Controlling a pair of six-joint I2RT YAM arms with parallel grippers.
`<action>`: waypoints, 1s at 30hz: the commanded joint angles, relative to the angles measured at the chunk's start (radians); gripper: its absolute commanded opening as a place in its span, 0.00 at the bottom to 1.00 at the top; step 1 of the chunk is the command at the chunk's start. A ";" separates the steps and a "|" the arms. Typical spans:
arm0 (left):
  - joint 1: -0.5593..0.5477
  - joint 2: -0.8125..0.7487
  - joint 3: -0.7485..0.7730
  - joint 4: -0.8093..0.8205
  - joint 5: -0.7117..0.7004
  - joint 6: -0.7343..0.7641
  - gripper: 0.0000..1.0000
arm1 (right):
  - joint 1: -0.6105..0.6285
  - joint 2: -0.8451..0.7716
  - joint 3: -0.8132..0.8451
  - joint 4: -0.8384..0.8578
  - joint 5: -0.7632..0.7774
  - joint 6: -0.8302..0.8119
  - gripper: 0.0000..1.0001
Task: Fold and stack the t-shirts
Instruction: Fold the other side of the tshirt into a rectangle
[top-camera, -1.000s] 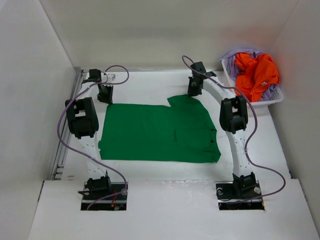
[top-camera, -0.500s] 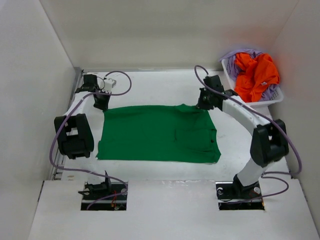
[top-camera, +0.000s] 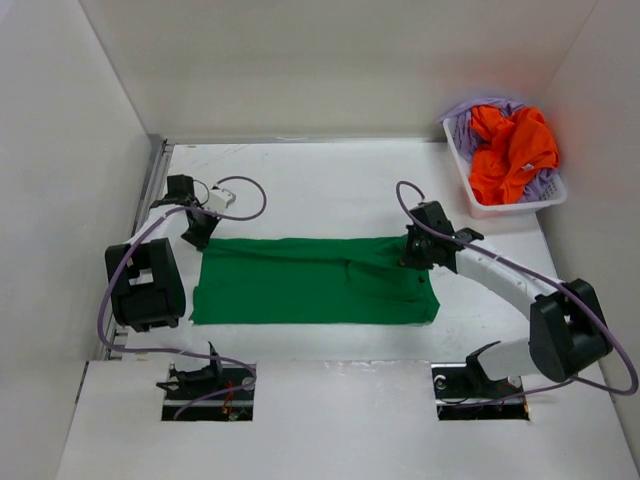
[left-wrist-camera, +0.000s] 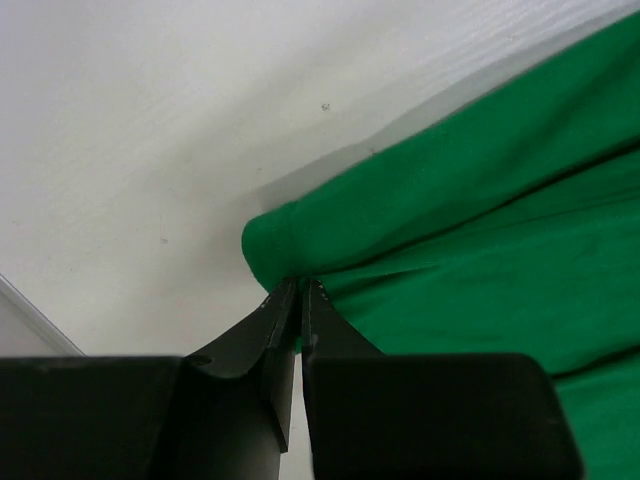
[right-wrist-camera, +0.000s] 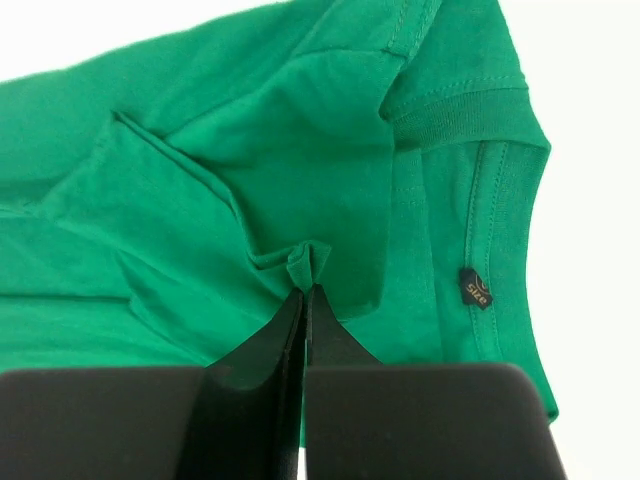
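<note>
Three t-shirts on the docket; where does each lie? (Supervisor)

On the white table (top-camera: 300, 180), between the two arms, lies the green t-shirt (top-camera: 315, 282). At the far right corner the orange t-shirt (top-camera: 510, 145) and the lavender t-shirt (top-camera: 463, 127) sit crumpled together in the white mesh basket (top-camera: 510, 207), untouched. (Inspector)

What changed in the last second? (Supervisor)

A second ago the green shirt was a broad rectangle with a sleeve jutting out at its far side. It is now a narrow band, both arms having drawn its far edge toward the near hem. The left gripper (left-wrist-camera: 297, 288) has only just pinched tight on the rolled far-left corner. The right gripper (right-wrist-camera: 305, 287) stays clamped on a tuck of cloth beside the neck. (Inspector)

Implication? (Supervisor)

In my judgement the first lengthwise fold is under way but not yet laid down. With two shirts waiting, the task is at an early stage. (Inspector)

Condition of the cloth? (Supervisor)

Plain soft green knit, mostly smooth, with creases fanning out from the right pinch. The ribbed collar (right-wrist-camera: 460, 105) shows at the right end, with a small dark size label (right-wrist-camera: 476, 290) inside the neck. (Inspector)
</note>
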 joint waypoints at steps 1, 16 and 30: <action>0.003 -0.085 -0.025 0.044 -0.017 0.063 0.01 | 0.008 -0.066 -0.011 0.046 0.033 0.040 0.00; -0.062 -0.113 0.009 0.157 -0.042 0.080 0.04 | -0.006 -0.027 0.009 0.085 0.043 0.011 0.00; -0.120 -0.088 0.032 0.332 -0.057 0.064 0.05 | -0.116 0.090 0.245 0.044 0.069 -0.143 0.00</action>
